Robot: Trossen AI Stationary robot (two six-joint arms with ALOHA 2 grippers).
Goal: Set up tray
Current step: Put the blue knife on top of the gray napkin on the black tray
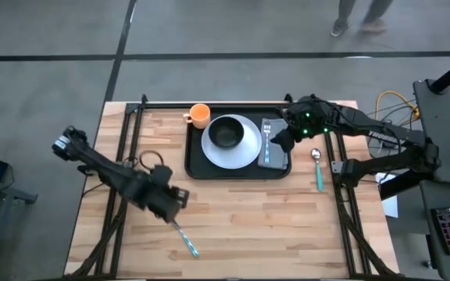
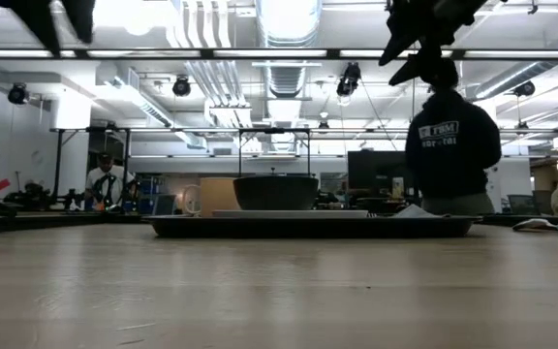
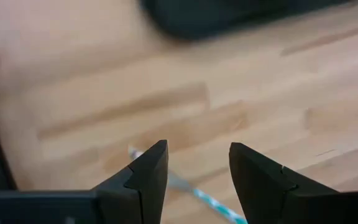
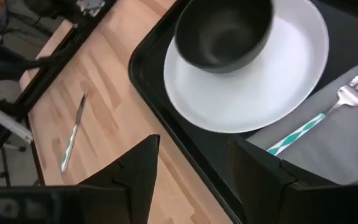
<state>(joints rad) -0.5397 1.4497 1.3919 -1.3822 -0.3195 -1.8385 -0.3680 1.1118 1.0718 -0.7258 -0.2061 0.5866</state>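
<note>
- The left gripper (image 1: pixel 176 197) hangs high above the knife (image 1: pixel 186 239) on the bare wood, fingers spread and empty. I'd say it should come down straddling the striped handle, squared across it, then pinch.
- The tray (image 1: pixel 196 169) sits at the table's far middle, well apart from that gripper, holding plate (image 1: pixel 244 154), bowl (image 1: pixel 226 133), napkin (image 1: pixel 275 161) and fork (image 1: pixel 267 140).
- The right gripper (image 1: pixel 287 139) hovers over the tray's right edge, fingers parted, holding nothing; a spoon (image 1: pixel 317 168) lies beside it.

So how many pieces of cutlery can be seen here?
3. The fork lies on the grey napkin in the tray; the spoon is on the table right of the tray; the knife is near the left pincer.
</note>
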